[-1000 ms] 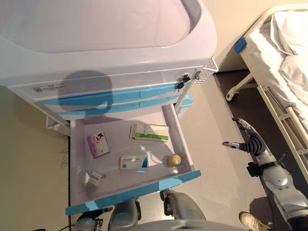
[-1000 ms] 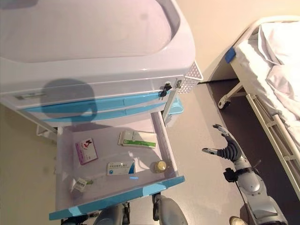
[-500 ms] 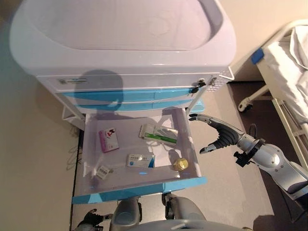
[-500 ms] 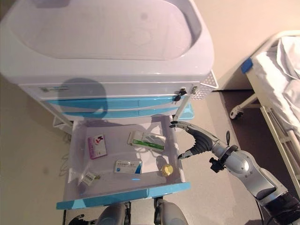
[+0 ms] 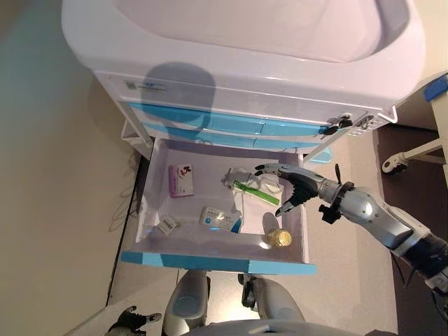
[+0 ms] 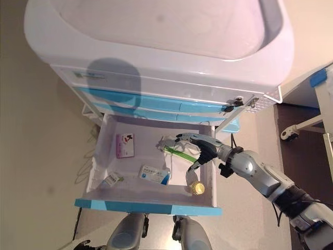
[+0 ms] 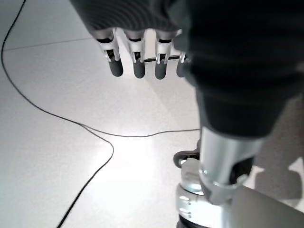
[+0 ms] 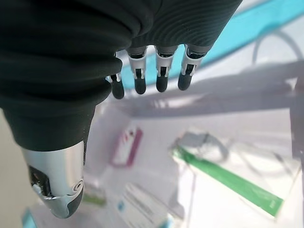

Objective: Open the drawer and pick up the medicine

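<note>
The cart's bottom drawer (image 5: pixel 217 262) stands pulled out. Inside lie a pink box (image 5: pixel 181 180), a white box with a green stripe (image 5: pixel 253 190), a blue-and-white box (image 5: pixel 219 218), a small yellow-capped bottle (image 5: pixel 278 239) and a small tagged item (image 5: pixel 166 225). My right hand (image 5: pixel 295 185) reaches in over the drawer's right wall and hovers open above the green-striped box (image 8: pixel 228 183), holding nothing. The pink box (image 8: pixel 127 145) shows past its fingers (image 8: pixel 161 80). My left hand (image 7: pixel 137 57) hangs low over the floor with straight fingers and nothing in it.
The white cart top (image 5: pixel 245 42) overhangs two closed blue drawers (image 5: pixel 210 122) above the open one. A bed frame with a caster (image 5: pixel 392 164) stands to the right. A bare wall stands on the left of the cart.
The camera has shifted. My right hand has come from the floor side at the right, over the drawer's right wall, to above the green-striped box. The drawer's contents have not moved.
</note>
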Robot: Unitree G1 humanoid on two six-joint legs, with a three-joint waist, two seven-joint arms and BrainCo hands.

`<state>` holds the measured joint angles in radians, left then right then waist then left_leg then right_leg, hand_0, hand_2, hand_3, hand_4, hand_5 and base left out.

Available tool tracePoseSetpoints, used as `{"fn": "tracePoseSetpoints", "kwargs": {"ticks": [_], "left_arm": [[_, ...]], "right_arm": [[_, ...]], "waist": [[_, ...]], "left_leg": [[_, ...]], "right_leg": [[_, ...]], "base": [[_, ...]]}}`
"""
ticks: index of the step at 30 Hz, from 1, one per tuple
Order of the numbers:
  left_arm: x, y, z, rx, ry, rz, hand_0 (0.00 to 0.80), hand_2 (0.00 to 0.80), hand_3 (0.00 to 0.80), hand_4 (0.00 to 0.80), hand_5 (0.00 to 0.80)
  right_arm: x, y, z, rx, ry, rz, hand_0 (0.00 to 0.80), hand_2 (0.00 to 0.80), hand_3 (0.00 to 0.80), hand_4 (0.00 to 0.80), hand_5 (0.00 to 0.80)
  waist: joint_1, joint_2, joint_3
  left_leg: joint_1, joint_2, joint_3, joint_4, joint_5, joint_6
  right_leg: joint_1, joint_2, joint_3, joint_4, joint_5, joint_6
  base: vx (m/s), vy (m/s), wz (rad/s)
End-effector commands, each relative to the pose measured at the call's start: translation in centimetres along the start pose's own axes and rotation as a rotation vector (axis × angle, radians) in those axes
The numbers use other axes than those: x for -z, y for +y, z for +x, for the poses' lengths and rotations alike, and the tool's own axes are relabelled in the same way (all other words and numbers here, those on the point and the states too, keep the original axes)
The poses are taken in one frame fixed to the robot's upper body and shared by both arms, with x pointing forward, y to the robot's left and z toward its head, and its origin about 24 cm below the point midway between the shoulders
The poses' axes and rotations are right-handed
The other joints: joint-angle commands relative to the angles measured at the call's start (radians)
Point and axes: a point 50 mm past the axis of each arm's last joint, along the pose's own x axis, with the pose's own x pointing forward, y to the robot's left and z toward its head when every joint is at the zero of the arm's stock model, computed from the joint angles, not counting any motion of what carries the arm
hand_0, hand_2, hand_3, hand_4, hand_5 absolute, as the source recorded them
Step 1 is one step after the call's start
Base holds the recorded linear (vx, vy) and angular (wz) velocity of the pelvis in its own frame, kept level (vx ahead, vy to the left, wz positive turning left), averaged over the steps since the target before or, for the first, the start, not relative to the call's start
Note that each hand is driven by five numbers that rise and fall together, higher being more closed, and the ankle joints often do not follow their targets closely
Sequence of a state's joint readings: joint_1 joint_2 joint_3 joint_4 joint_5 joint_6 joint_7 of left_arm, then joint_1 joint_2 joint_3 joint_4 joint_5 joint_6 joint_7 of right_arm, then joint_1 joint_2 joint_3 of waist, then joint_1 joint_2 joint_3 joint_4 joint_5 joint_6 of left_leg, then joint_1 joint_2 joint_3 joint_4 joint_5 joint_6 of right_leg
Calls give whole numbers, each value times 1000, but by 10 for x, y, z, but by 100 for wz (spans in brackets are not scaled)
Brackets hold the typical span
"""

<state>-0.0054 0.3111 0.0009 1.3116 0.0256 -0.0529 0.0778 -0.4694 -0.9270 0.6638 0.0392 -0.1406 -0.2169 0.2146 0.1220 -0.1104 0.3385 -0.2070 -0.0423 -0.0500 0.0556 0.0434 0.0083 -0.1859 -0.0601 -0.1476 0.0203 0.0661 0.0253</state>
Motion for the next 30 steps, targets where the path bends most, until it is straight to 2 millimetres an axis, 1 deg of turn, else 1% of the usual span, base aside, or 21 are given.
{"fn": "tracePoseSetpoints", "kwargs": {"ticks": [1, 3, 9, 10, 13, 18, 23, 24, 27, 30], "left_arm": [[8, 9, -1, -22, 26, 4, 0, 0, 0, 0, 0], [6, 10, 0, -21, 22, 7, 0, 0, 0, 0, 0], [1, 11, 0, -22, 8, 9, 0, 0, 0, 0, 0], [-1, 10, 1, -19, 1, 9, 0, 0, 0, 0, 0], [-2, 11, 1, -20, -3, 10, 0, 0, 0, 0, 0], [-2, 12, 1, -12, -3, 16, 0, 0, 0, 0, 0], [-1, 13, 1, -6, -6, 17, 0, 0, 0, 0, 0], [-1, 14, 1, -3, -5, 18, 0, 0, 0, 0, 0], [0, 15, 1, 1, -5, 27, 0, 0, 0, 0, 0], [0, 16, 0, 6, -2, 39, 0, 0, 0, 0, 0]], "right_arm": [[-14, -1, 9, -31, -61, -54, 0, 0, 0, 0, 0], [-14, 4, 15, -86, -58, -86, 0, 0, 0, 0, 0], [-15, 15, 25, -150, -58, -80, 0, 0, 0, 0, 0], [-12, 19, 26, -163, -43, -70, 0, 0, 0, 0, 0], [-12, 20, 25, -182, -44, -63, 0, 0, 0, 0, 0], [-18, 17, 19, -236, -74, -41, 0, 0, 0, 0, 0], [-19, 12, 9, -290, -75, -32, 0, 0, 0, 0, 0], [-18, 11, 4, -305, -71, -23, 0, 0, 0, 0, 0], [-17, 12, -1, -333, -61, -22, 0, 0, 0, 0, 0], [-11, 17, -9, -361, -36, -23, 0, 0, 0, 0, 0]], "waist": [[9, -20, -28], [13, -20, -27], [16, -19, -27], [17, -17, -26], [18, -16, -25], [16, -14, -27], [14, -16, -30], [11, -17, -32], [8, -18, -36], [0, -20, -45]], "left_leg": [[-29, -32, -2, -9, 36, 0], [-32, -31, -2, -8, 36, -2], [-39, -26, -4, -11, 38, -5], [-41, -24, -3, -12, 40, -6], [-42, -23, -4, -15, 42, -7], [-39, -21, -8, -21, 44, -9], [-35, -19, -10, -24, 46, -12], [-34, -18, -11, -23, 47, -13], [-31, -18, -10, -23, 45, -14], [-28, -17, -6, -21, 39, -14]], "right_leg": [[-48, -41, 20, 79, 35, 90], [-49, -41, 17, 78, 36, 91], [-55, -39, 16, 71, 38, 90], [-55, -39, 15, 69, 38, 89], [-57, -38, 14, 68, 38, 89], [-55, -36, 10, 67, 36, 88], [-52, -36, 8, 65, 35, 88], [-52, -36, 7, 65, 35, 87], [-50, -35, 6, 65, 34, 87], [-48, -34, 13, 65, 33, 88]], "base": [[5, -18, 25], [4, -13, 9], [0, 0, 0], [0, 0, 0], [0, 0, 0], [0, 0, 0], [0, 0, 0], [0, 0, 0], [0, 0, 0], [0, 0, 0]]}}
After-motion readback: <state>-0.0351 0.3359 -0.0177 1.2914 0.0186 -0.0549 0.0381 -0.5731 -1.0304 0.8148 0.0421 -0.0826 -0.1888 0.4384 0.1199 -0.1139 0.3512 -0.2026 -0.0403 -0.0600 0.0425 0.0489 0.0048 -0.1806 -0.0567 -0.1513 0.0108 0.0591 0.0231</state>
